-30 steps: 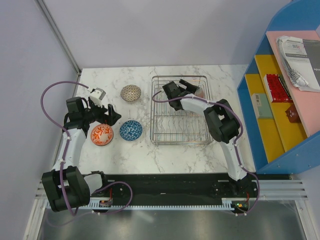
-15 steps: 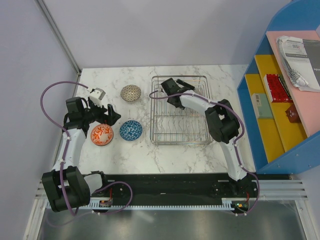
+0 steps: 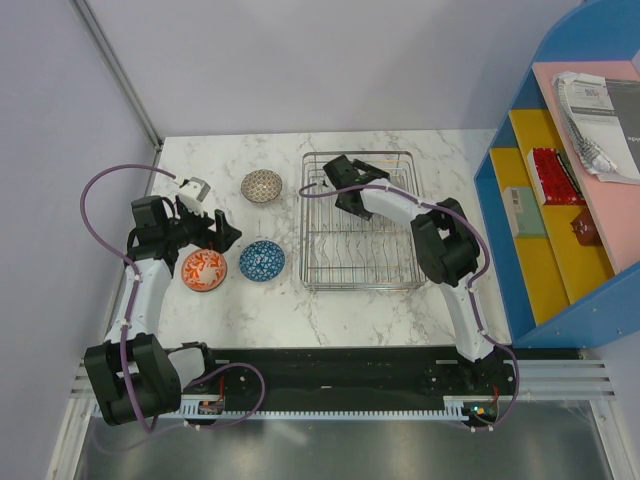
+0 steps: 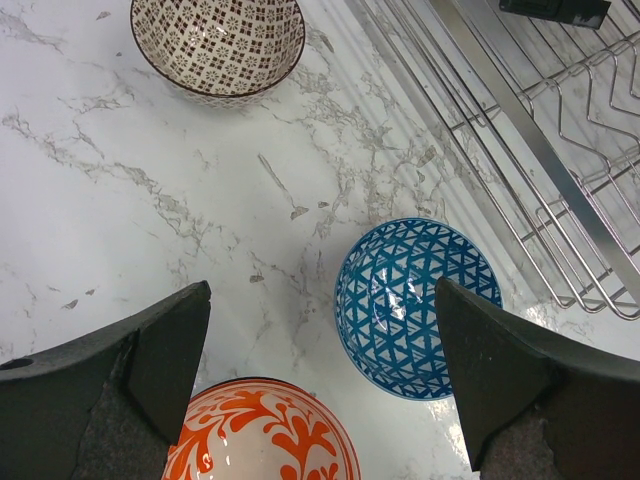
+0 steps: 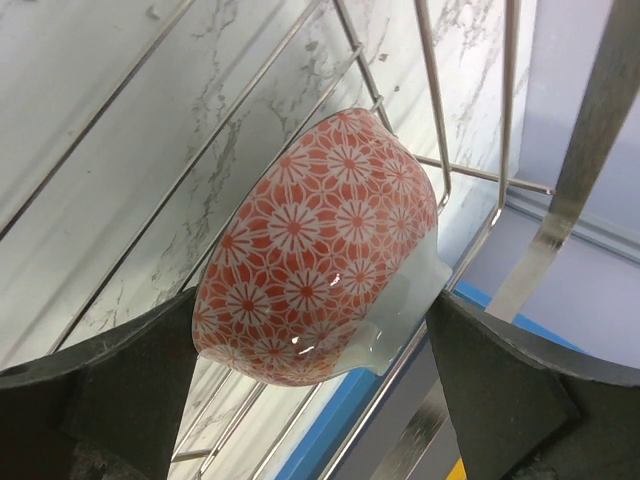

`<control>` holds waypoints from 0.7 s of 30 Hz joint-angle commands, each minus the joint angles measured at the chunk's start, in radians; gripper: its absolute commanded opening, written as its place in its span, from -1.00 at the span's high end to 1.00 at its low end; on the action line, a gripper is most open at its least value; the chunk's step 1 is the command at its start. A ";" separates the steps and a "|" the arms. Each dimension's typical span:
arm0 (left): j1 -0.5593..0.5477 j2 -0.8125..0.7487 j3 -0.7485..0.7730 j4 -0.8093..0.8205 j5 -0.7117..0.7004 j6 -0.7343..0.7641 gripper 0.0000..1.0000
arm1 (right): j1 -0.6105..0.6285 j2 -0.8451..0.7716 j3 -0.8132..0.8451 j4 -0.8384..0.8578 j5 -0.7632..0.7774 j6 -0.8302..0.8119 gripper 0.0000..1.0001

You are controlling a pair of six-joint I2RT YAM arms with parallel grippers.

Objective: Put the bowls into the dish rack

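Note:
The dish rack (image 3: 360,272) stands right of centre on the marble table. My right gripper (image 3: 370,167) is over its far end. In the right wrist view its jaws (image 5: 315,330) are open around an orange-red flower-patterned bowl (image 5: 320,250), tilted on its side above the rack's wires (image 5: 430,110). My left gripper (image 3: 218,232) is open and empty, well above the table (image 4: 320,300). It hovers between an orange-and-white bowl (image 3: 203,268) (image 4: 260,435) and a blue-patterned bowl (image 3: 262,260) (image 4: 415,305). A grey-black patterned bowl (image 3: 262,185) (image 4: 218,45) sits farther back.
A blue, yellow and pink shelf unit (image 3: 560,200) with small items stands at the table's right edge. Grey walls close the back and left. The rack's near-left rim (image 4: 520,150) lies close to the blue bowl.
My right gripper has moved a little toward the rack's left over the flower bowl, which is now hidden under it in the top view. The left arm has barely moved.

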 commanded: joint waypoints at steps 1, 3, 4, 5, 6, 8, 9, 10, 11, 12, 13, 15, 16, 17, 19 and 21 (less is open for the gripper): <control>0.009 -0.028 -0.001 0.036 0.030 -0.015 -0.99 | 0.008 -0.015 0.063 -0.057 -0.125 -0.003 -0.96; 0.011 -0.027 0.000 0.036 0.031 -0.015 -0.99 | 0.008 -0.015 0.089 -0.129 -0.217 0.003 -0.96; 0.011 -0.027 0.000 0.036 0.031 -0.015 -0.99 | 0.008 -0.015 0.111 -0.152 -0.243 0.005 -0.96; 0.011 -0.027 0.000 0.038 0.031 -0.015 -0.99 | 0.008 -0.014 0.122 -0.170 -0.263 0.006 -0.96; 0.013 -0.027 0.000 0.036 0.028 -0.015 -0.99 | 0.008 -0.012 0.128 -0.200 -0.281 0.008 -0.96; 0.013 -0.030 -0.001 0.036 0.033 -0.015 -0.99 | 0.006 -0.017 0.137 -0.233 -0.341 0.005 -0.96; 0.014 -0.028 0.000 0.038 0.031 -0.015 -0.99 | 0.006 -0.023 0.137 -0.237 -0.358 0.005 -0.96; 0.016 -0.030 -0.001 0.036 0.033 -0.015 -0.99 | 0.005 -0.026 0.137 -0.238 -0.372 0.006 -0.96; 0.016 -0.030 -0.001 0.036 0.034 -0.015 -0.99 | 0.003 -0.025 0.140 -0.238 -0.367 0.008 -0.96; 0.014 -0.030 0.000 0.036 0.034 -0.016 -0.99 | 0.001 -0.020 0.145 -0.238 -0.358 0.011 -0.96; 0.016 -0.028 0.000 0.036 0.034 -0.015 -0.99 | 0.000 -0.017 0.155 -0.237 -0.349 0.020 -0.96; 0.017 -0.031 0.000 0.036 0.034 -0.018 -0.99 | -0.008 -0.002 0.163 -0.214 -0.282 0.034 -0.96; 0.016 -0.033 0.000 0.036 0.034 -0.016 -0.99 | -0.015 0.001 0.159 -0.197 -0.253 0.037 -0.96; 0.017 -0.031 0.000 0.036 0.036 -0.016 -0.99 | -0.018 0.001 0.149 -0.145 -0.196 0.042 -0.96; 0.019 -0.033 0.000 0.036 0.037 -0.015 -0.99 | -0.025 -0.011 0.119 -0.096 -0.156 0.040 -0.96; 0.019 -0.031 -0.001 0.036 0.041 -0.016 -0.99 | -0.031 -0.019 0.099 -0.014 -0.075 0.034 -0.96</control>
